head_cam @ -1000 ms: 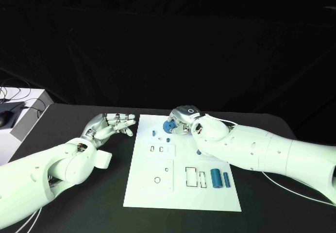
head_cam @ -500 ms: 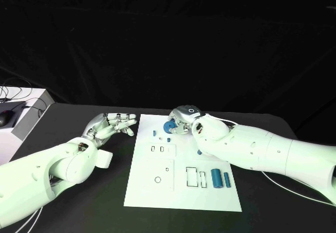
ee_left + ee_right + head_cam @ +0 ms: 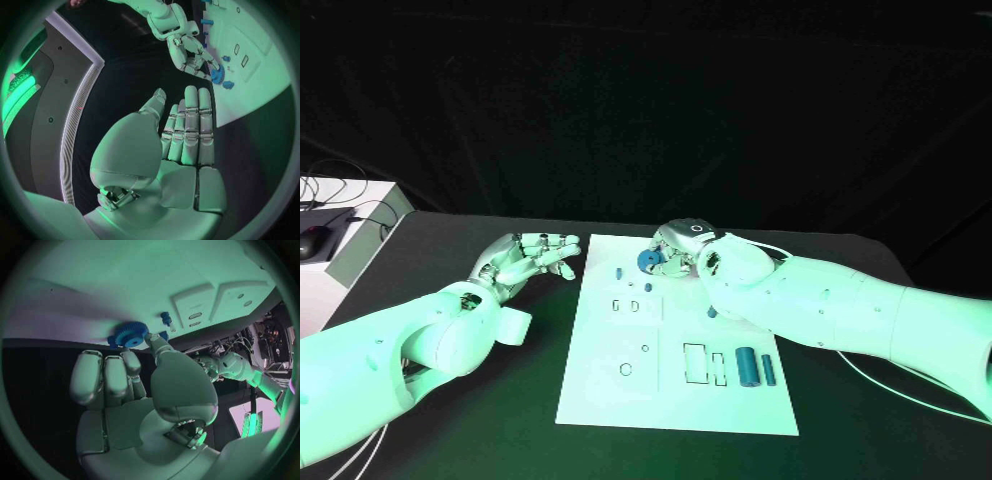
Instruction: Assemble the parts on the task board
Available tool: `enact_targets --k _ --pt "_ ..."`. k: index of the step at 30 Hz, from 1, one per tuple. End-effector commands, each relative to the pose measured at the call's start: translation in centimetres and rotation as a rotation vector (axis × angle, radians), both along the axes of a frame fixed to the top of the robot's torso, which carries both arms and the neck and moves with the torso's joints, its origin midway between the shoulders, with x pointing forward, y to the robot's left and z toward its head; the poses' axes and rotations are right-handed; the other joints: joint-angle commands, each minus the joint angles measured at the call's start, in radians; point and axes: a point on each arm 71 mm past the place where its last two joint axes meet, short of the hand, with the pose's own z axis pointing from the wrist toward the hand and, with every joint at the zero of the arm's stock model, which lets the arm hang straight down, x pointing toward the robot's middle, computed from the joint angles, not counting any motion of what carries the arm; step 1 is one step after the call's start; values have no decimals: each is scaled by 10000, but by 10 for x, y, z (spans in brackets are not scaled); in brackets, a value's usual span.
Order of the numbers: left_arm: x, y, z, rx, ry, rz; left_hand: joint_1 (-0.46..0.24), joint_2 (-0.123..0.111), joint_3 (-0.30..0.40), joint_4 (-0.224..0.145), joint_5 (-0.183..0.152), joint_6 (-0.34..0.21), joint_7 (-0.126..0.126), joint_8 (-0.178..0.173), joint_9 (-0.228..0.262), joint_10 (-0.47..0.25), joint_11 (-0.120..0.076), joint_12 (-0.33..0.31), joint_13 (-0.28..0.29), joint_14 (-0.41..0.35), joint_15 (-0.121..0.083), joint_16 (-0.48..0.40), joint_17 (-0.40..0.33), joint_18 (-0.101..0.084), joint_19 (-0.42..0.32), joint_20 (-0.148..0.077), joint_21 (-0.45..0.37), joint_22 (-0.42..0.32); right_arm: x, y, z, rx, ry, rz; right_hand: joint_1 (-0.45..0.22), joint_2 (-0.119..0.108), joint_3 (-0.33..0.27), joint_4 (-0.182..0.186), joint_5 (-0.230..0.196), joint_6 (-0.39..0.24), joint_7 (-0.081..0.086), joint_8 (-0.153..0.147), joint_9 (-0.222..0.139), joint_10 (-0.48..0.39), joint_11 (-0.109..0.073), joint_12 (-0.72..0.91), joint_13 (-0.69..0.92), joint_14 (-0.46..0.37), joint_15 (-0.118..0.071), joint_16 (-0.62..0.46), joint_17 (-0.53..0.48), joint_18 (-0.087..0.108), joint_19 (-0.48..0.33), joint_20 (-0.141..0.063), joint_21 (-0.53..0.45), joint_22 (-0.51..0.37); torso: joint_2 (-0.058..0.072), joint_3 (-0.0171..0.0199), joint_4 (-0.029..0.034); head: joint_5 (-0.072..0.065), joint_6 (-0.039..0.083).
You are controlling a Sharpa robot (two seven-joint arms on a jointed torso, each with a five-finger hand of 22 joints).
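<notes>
A blue gear [image 3: 648, 260] lies flat at the task board's [image 3: 678, 400] far end, pinched by the right robot hand [image 3: 689, 250]. The left robot hand [image 3: 524, 258] hovers beside the board, fingers straight and close together, holding nothing.

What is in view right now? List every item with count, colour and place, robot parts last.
task board: one, white, middle of the black table.
gear: one, blue, far end of the board, at the right hand's fingertips; whether it is gripped cannot be told.
cylinders: two, blue, lying side by side near the board's right edge.
small parts: a few, blue, around the board's far half.
table: one, black, under everything.
white box: one, at the table's far left, with cables and a dark mouse-like object on it.
left hand: one, silver, fingers close together, left of the board, holding nothing.
right hand: one, silver, at the gear.
</notes>
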Motion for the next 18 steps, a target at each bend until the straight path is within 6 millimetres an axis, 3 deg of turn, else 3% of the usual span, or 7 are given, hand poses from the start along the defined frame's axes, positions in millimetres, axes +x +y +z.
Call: enact_targets --k 1,18 --pt "0 -2 -1 1 112 -141 -25 30 -4 76 19 -80 7 -42 -12 -64 6 -10 -2 -2 78 -88 -30 20 24 87 -89 -58 -1 0 -3 -20 460 133 -152 46 1 22 48 134 5 10 16 58 -22 83 92 25 46 67 40 106 589 55 96 1623 4 7 -8 -3 -7" --pt "1 -1 -1 10 122 -90 29 26 -27 204 20 -88 11 -41 -12 -79 11 -10 -1 18 83 -120 -84 23 118 94 -202 -200 0 -14 -5 -225 547 -187 -343 79 -24 -6 138 210 -1 8 16 102 -30 157 145 35 56 136 101 97 599 58 199 1641 6 7 8 -10 -37"
